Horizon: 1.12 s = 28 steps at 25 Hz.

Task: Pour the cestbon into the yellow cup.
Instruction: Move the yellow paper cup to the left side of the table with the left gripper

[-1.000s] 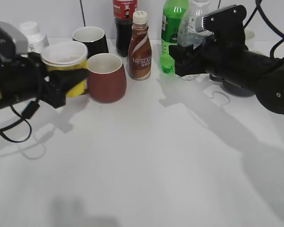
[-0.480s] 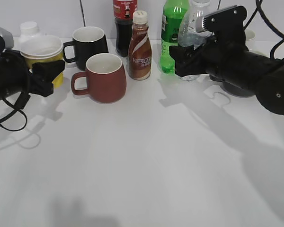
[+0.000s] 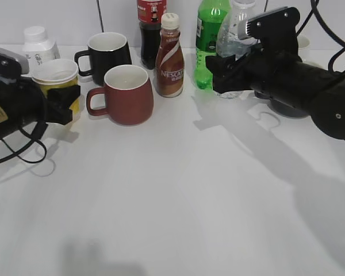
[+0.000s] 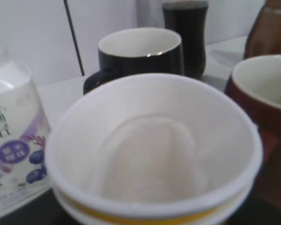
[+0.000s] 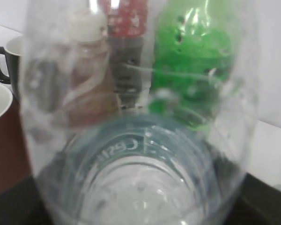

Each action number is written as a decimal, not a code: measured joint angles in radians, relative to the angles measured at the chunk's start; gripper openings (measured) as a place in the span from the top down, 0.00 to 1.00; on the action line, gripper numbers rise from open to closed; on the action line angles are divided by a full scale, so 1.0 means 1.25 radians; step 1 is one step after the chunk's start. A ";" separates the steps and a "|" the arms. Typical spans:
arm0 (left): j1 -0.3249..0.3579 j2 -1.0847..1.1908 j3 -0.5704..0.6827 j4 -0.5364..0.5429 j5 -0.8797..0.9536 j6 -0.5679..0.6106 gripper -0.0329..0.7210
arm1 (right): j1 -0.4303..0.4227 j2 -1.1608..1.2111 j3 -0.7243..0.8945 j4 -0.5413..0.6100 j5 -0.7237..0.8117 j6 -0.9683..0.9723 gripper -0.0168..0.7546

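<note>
The yellow cup (image 3: pixel 56 77) has a white rim and a white inside, and sits in my left gripper (image 3: pixel 58 99), which is shut on it at the table's left, just left of the dark red mug. In the left wrist view the cup (image 4: pixel 154 154) fills the frame, looks empty, and hides the fingers. The cestbon (image 3: pixel 233 31), a clear ribbed bottle, stands upright in my right gripper (image 3: pixel 230 66), which is shut on its lower body at the back right. In the right wrist view the bottle (image 5: pixel 140 178) fills the frame.
A dark red mug (image 3: pixel 126 95), a black mug (image 3: pixel 109 49), a brown Nescafe bottle (image 3: pixel 170 57), a cola bottle (image 3: pixel 151 23) and a bright green soda bottle (image 3: pixel 210 34) line the back. A white bottle (image 3: pixel 37 43) stands behind the yellow cup.
My left gripper carried the yellow cup leftward and away from the camera, then lowered it beside the red mug. The right gripper and the bottle have not moved.
</note>
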 joint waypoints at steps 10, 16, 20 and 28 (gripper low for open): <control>0.000 0.106 -0.036 -0.058 -0.074 0.045 0.40 | 0.000 0.000 0.000 0.000 0.002 -0.006 0.37; 0.000 0.141 -0.038 -0.062 -0.136 0.049 0.35 | 0.000 0.000 0.001 0.000 0.003 -0.010 0.37; 0.000 0.157 -0.040 -0.072 -0.161 0.053 0.29 | 0.000 0.000 0.001 0.000 0.004 -0.012 0.37; 0.000 0.160 -0.040 -0.074 -0.169 0.056 0.24 | 0.000 0.000 0.001 0.000 0.006 -0.014 0.37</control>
